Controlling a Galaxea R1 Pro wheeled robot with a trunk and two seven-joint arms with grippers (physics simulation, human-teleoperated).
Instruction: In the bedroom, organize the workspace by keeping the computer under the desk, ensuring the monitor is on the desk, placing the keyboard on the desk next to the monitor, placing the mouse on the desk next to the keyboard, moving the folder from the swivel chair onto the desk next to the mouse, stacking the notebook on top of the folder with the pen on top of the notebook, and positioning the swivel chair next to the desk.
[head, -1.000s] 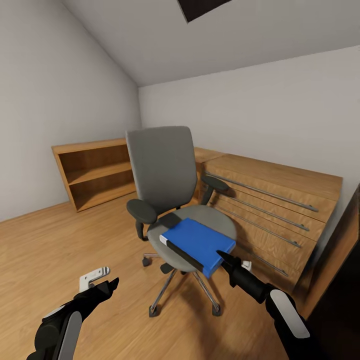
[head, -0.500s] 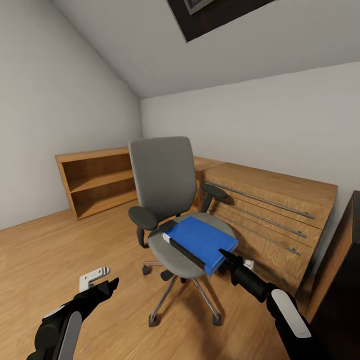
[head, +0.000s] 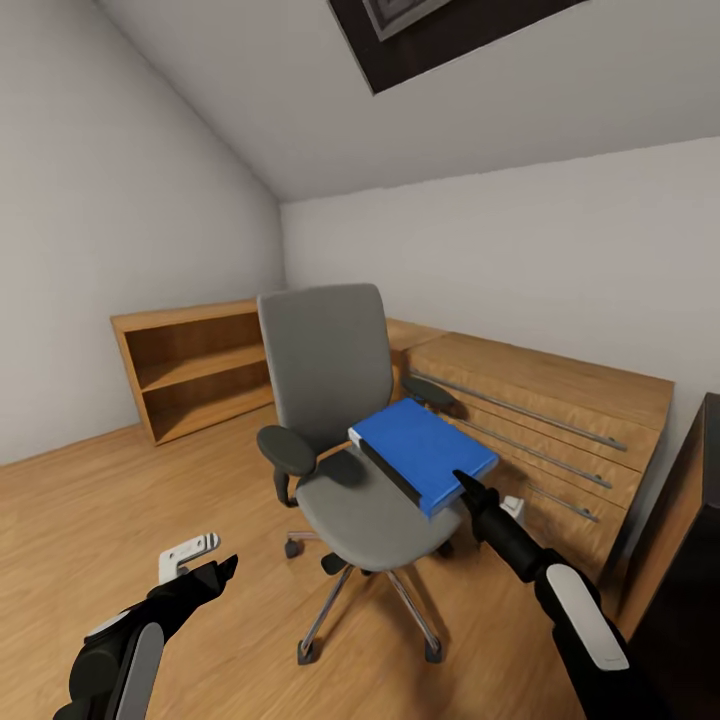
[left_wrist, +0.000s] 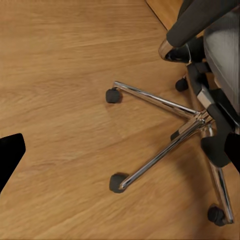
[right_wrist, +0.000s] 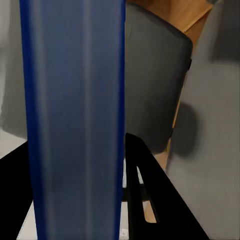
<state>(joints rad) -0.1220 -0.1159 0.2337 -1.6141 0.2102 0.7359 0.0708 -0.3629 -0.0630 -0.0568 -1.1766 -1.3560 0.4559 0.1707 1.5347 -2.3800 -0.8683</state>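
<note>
The blue folder (head: 424, 452) is held in the air above the right side of the swivel chair (head: 345, 420), clear of the grey seat and tilted, its near right corner pinched by the right tool (head: 466, 489). A dark strip runs along the folder's near left edge; whether that is the notebook lying against it cannot be told. In the right wrist view the folder (right_wrist: 75, 115) runs as a broad blue band between the black fingers (right_wrist: 150, 195), with the chair's grey back (right_wrist: 152, 80) behind it.

The left tool (head: 215, 572) hangs low at the near left over the wood floor (head: 90, 500), holding nothing; its fingers point toward the chair, and how far apart they stand cannot be told. The left wrist view looks down on the chair's chrome star base (left_wrist: 172, 137) and black casters (left_wrist: 113, 95).

Behind the chair, a low light-wood shelf unit (head: 190, 365) stands against the left wall, and a light-wood drawer chest (head: 560, 420) with long metal rails stands along the far wall to the right. A dark-framed skylight (head: 420, 30) sits in the sloped ceiling.
</note>
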